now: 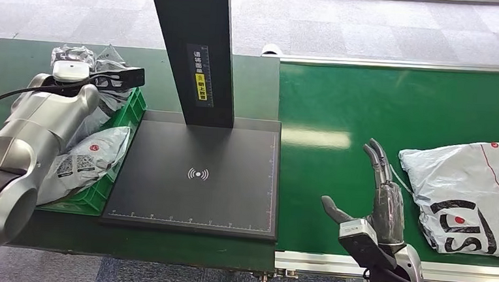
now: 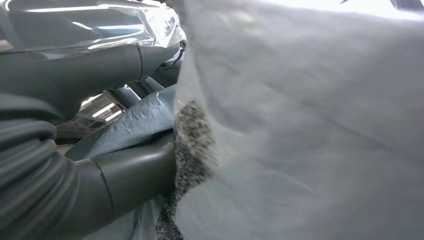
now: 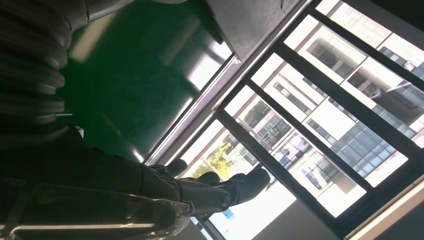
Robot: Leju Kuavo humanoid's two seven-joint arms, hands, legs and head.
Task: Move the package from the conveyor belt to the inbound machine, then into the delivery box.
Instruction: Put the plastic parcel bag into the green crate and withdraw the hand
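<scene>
My left arm (image 1: 31,134) reaches over the green delivery box (image 1: 129,113) at the left. In the left wrist view my left hand (image 2: 65,170) grips a fold of a grey plastic package (image 2: 310,125) between its thumb and fingers. More grey packages (image 1: 89,157) lie in the box. On the green conveyor belt (image 1: 340,107), a white-grey package (image 1: 473,190) with red and black print lies at the right. My right hand (image 1: 379,198) stands open just left of it, fingers spread and pointing away, not touching it.
The inbound machine's flat black scan plate (image 1: 196,174) lies between box and belt, with its black column (image 1: 197,46) rising at the back. The belt's metal rail (image 1: 331,260) runs along the front edge. Grey floor tiles lie beyond the tables.
</scene>
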